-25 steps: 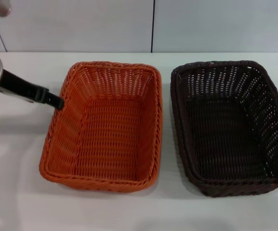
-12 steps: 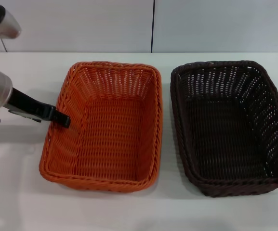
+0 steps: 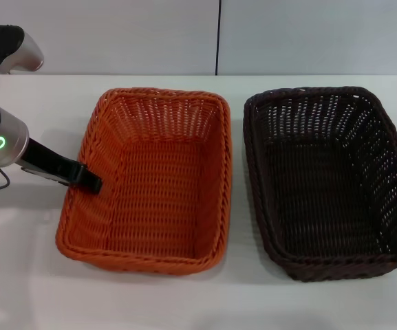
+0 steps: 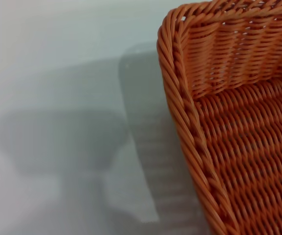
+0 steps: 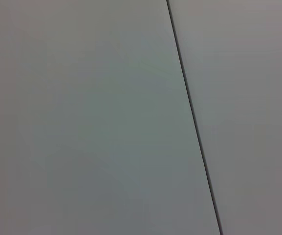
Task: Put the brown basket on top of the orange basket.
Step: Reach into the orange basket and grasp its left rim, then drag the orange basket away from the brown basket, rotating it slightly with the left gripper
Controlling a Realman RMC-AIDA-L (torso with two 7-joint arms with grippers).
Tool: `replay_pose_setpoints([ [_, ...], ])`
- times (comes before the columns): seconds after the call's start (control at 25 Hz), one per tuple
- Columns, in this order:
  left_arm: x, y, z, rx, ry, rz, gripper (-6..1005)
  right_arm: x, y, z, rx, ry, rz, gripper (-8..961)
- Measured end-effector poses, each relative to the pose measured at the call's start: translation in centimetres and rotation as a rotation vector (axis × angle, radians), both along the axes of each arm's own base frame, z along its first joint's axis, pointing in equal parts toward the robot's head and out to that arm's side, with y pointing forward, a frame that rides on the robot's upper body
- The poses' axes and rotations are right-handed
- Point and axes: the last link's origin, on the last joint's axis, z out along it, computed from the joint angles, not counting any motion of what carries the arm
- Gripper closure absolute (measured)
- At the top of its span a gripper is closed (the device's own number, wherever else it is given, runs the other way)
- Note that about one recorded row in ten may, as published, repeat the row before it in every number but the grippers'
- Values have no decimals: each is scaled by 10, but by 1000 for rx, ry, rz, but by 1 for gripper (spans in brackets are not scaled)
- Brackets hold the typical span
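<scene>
We see a white table (image 3: 26, 275) from above, with two empty woven baskets side by side on it, a clear gap between them. On the left sits the orange basket (image 3: 150, 182), bright and rectangular, with a braided rim and sloping sides. On the right sits the brown basket (image 3: 332, 182), nearly black and about the same size, resting directly on the table.

At the orange basket's left side we find our left gripper (image 3: 88, 180), a dark tip reaching in from the left arm, right at the outer wall, partway along the left rim. We cannot tell how its fingers are set, or whether they hold the rim. Its wrist camera shows a corner of the orange rim close up. Beyond the table stands a pale panelled wall (image 3: 115, 34). Our right gripper is nowhere in sight.
</scene>
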Motion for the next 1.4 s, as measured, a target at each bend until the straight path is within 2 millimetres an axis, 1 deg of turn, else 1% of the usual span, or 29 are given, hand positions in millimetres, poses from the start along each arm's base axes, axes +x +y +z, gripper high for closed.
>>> replay_pose_setpoints([
  [0.24, -2, 0, 2, 4, 15, -9, 320, 3, 1, -2, -15, 6, -23, 292],
  [0.32, -1, 0, 1, -6, 29, -16, 518, 3, 2, -2, -15, 9, -26, 292],
  [0.48, -1, 1, 3, -3, 44, -22, 643, 3, 2, -1, -12, 11, -27, 292],
  [0.52, 0, 2, 7, 9, 63, -33, 674, 3, 2, -1, -12, 11, -27, 292],
  [0.6, 0, 2, 7, 9, 63, -33, 736, 3, 2, -1, -11, 11, -27, 292],
  [0.64, 0, 3, 11, 21, 85, -47, 767, 3, 2, -1, -11, 11, -27, 292],
  [0.72, 0, 3, 11, 21, 85, -47, 789, 3, 2, -1, -10, 12, -27, 293],
  [0.76, 0, 2, 25, -3, 152, -148, 800, 3, 2, -1, -10, 12, -27, 293],
  [0.84, 0, 2, 25, -3, 152, -148, 822, 3, 2, -1, -10, 12, -27, 293],
  [0.88, 1, -1, 28, -31, 175, -198, 833, 3, 3, -1, -10, 12, -26, 293],
  [0.92, 4, -2, 37, -84, 223, -287, 833, 3, 3, -1, -10, 12, -26, 293],
  [1.08, 8, -1, 41, -134, 258, -362, 833, 2, 3, -1, -11, 12, -25, 293],
  [1.12, 9, -1, 40, -148, 263, -380, 833, 2, 3, -1, -11, 12, -25, 293],
  [1.28, 20, 1, 25, -197, 258, -450, 833, 2, 3, -1, -11, 12, -25, 293],
  [1.4, 31, 3, 3, -248, 236, -494, 833, 2, 3, -1, -12, 12, -26, 293],
])
